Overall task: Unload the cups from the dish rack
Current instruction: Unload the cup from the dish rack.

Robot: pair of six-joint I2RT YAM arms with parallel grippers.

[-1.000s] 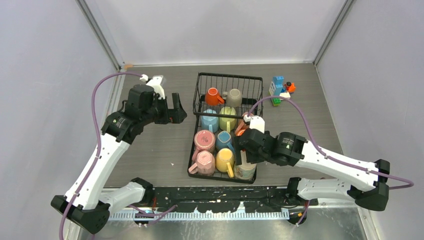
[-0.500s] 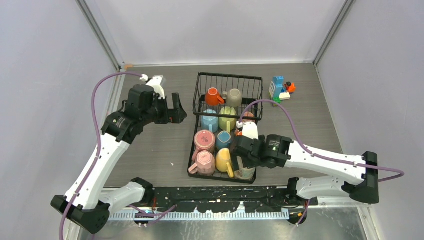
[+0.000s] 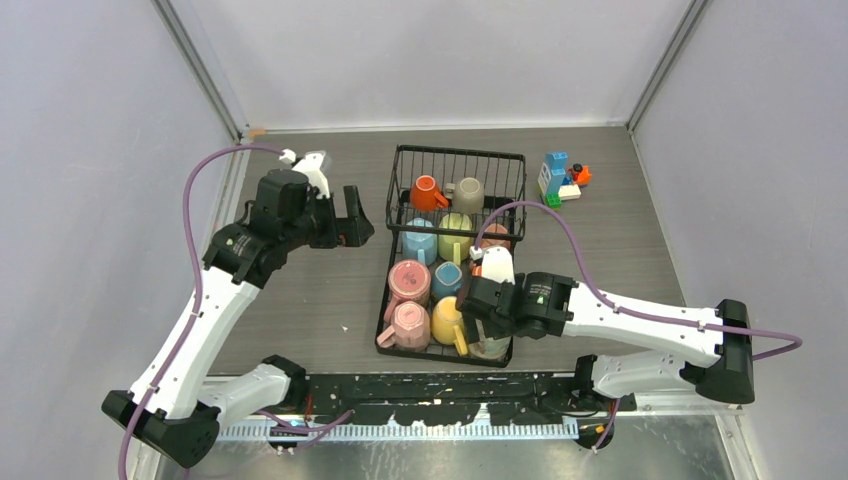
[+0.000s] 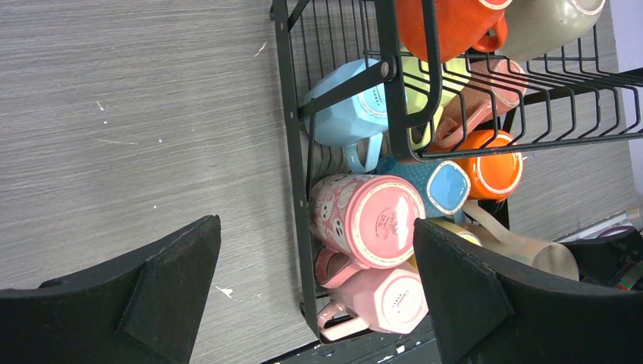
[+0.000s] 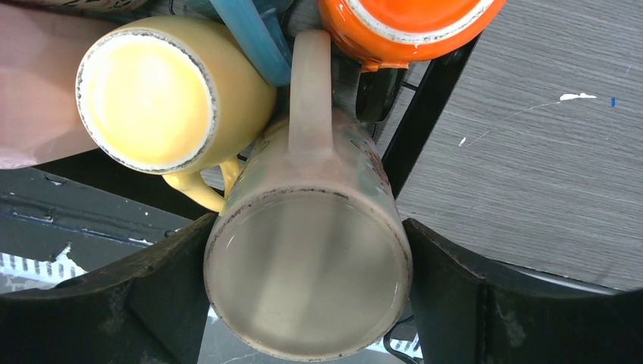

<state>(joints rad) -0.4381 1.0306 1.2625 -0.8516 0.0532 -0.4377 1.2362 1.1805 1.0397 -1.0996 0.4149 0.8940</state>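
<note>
At the near right corner of the dish rack [image 3: 461,151], the right gripper [image 5: 307,258] reaches down over a beige cup [image 5: 303,303]. The cup sits upside down, its flat bottom facing up and its handle pointing away toward the middle of the rack. The gripper's two black fingers [image 5: 152,303] are wide apart, with the cup between them. One finger sits against each side of the cup, so the cup fills the whole gap. The cup is in the rack, not lifted out.

Just beside it is a yellow cup [image 5: 152,98], also bottom up, and the two touch. An orange cup [image 5: 402,23] lies just past the beige cup's handle.

Off to the left of the rack, the left gripper [image 3: 355,222] hangs over the grey table [image 3: 300,290]. Its fingers are spread wide and hold nothing. From its camera, a round pink cup [image 4: 371,220] and a light blue cup [image 4: 341,106] show inside the rack's left side.

A toy block figure [image 3: 560,178] stands on the table near the rack's far right corner.
</note>
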